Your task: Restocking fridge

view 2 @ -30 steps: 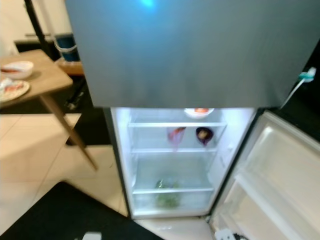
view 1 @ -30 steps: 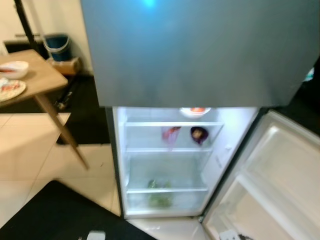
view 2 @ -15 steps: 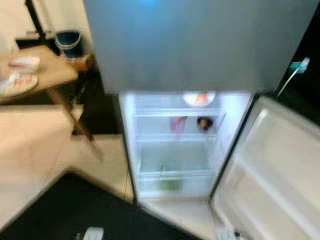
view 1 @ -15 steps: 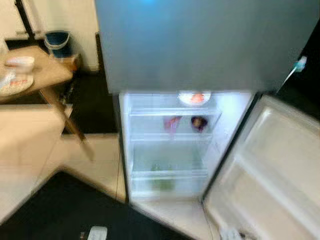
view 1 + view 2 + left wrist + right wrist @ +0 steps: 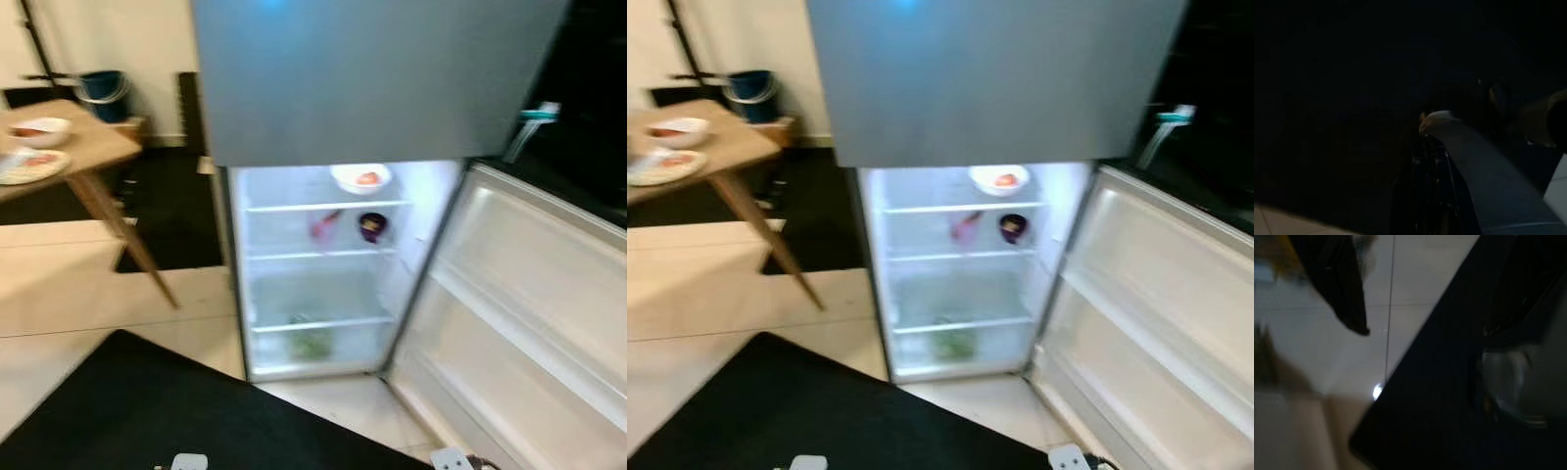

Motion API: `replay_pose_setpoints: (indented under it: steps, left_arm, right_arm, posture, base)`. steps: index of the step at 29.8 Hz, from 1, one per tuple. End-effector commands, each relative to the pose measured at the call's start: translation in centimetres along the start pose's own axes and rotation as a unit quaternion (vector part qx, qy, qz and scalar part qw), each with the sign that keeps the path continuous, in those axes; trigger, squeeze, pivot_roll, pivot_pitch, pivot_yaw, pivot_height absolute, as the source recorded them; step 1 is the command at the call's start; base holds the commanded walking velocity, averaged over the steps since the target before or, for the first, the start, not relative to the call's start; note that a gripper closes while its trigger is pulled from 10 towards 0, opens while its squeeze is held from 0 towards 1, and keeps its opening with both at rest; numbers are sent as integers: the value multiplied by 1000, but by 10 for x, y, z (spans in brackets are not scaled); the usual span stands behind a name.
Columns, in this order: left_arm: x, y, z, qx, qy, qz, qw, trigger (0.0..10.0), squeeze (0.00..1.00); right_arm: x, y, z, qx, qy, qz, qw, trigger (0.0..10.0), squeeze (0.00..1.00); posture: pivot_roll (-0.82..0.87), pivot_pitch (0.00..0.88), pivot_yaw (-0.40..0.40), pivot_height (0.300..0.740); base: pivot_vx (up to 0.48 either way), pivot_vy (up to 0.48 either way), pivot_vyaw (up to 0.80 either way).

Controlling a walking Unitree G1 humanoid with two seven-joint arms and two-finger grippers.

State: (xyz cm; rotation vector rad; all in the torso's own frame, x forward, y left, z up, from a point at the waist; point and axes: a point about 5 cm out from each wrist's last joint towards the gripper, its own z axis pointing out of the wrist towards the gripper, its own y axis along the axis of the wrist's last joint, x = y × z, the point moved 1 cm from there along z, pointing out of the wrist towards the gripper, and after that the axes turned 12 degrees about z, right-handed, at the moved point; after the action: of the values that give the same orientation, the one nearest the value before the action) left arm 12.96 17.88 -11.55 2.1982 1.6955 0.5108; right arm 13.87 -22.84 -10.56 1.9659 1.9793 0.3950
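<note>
From the head cameras, the fridge (image 5: pixel 323 264) stands ahead with its lower door (image 5: pixel 529 313) swung open, a white bowl (image 5: pixel 360 178) on the top shelf, and a wooden table (image 5: pixel 69 157) off to the left. The left wrist view is too dark to tell the left gripper's state. The right wrist view shows two black fingers (image 5: pixel 1337 284) of the right gripper, spread wide apart, over pale tile and a dark mat (image 5: pixel 1449 406).

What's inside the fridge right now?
In the open fridge: a white bowl holding something red on the top shelf, a pink item and a dark purple one below, greens at the bottom. The closed upper door hides its compartment.
</note>
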Motion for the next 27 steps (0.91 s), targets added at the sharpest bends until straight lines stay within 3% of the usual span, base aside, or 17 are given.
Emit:
replay_pose_setpoints:
  steps: [1,27]
  left_arm:
    - [-7,-9,-1,19,-14,6,1000,10000,0]
    - [-8,-14,-2,24,-28,1,999,10000,0]
  right_arm:
    - [3,1,1,2,5,-3,1000,10000,0]
    - [3,-2,0,10,8,-10,1000,10000,0]
  posture:
    - [-62,0,-35,740]
    - [-63,0,-36,740]
  base:
    - [0,0,-756]
    - [0,0,-758]
